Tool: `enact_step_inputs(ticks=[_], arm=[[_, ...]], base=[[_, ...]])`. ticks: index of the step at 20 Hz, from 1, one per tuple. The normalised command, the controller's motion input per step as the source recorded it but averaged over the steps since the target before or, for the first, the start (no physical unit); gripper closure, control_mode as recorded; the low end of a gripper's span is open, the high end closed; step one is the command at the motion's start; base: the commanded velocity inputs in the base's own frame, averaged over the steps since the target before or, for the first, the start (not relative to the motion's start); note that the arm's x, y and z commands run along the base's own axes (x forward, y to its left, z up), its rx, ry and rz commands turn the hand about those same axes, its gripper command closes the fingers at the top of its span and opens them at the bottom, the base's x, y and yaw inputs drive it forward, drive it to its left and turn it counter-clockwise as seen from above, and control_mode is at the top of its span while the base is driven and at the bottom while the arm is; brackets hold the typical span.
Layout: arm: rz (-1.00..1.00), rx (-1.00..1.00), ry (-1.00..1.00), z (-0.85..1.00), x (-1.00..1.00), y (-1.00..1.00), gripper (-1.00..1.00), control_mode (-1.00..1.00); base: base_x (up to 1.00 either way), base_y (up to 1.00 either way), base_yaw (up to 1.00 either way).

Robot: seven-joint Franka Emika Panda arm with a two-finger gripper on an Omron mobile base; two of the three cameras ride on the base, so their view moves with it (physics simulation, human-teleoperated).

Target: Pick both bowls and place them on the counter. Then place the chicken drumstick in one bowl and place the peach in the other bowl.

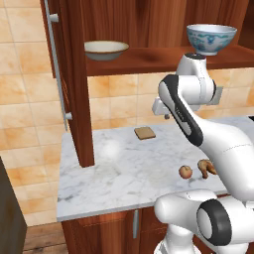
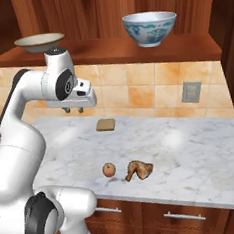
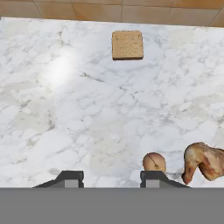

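- Left base view: behind the arm's left, facing forward and down over the counter [image 1: 124, 168].
- Right base view: behind its right, sharing counter and shelf [image 2: 113, 51].
- Hand view: looks straight down, nearer, over the bread slice [image 3: 127, 44].

A white marble counter [image 2: 193, 157] with grey veins tops reddish-brown wood cabinets [image 2: 163, 220]. On a reddish-brown wooden shelf [image 2: 113, 51] sit two bowls: a shallow tan bowl [image 2: 39, 43] with a darker brown rim and pale inside, and, at 3 o'clock from it, a deeper white bowl [image 2: 149, 28] with a blue pattern and touches of red and green. The wall tiles [image 2: 137, 92] are mottled orange and cream. On the marble lie a flat brown bread slice [image 3: 127, 44], a reddish-orange peach [image 2: 109, 170] and a golden-brown chicken drumstick [image 2: 138, 170]. The robot arm [image 2: 21, 142] is white with dark joints.
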Motion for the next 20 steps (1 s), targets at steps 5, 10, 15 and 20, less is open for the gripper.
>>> enact_step_inputs(ticks=[5, 10, 15, 20], arm=[[0.00, 0.00, 0.01, -0.04, -0.01, -0.06, -1.00, -1.00], [0.04, 0.00, -0.12, -0.06, -0.09, -0.50, -1.00, -1.00], [0.05, -0.05, -0.36, 0.43, -0.26, -0.50, -1.00, -1.00], [0.07, -0.04, -0.34, 0.61, -0.28, -0.43, -1.00, -1.00]], base=[[0.00, 0.00, 0.00], [0.00, 0.00, 0.00], [0.00, 0.00, 0.00], [0.00, 0.00, 0.00]])
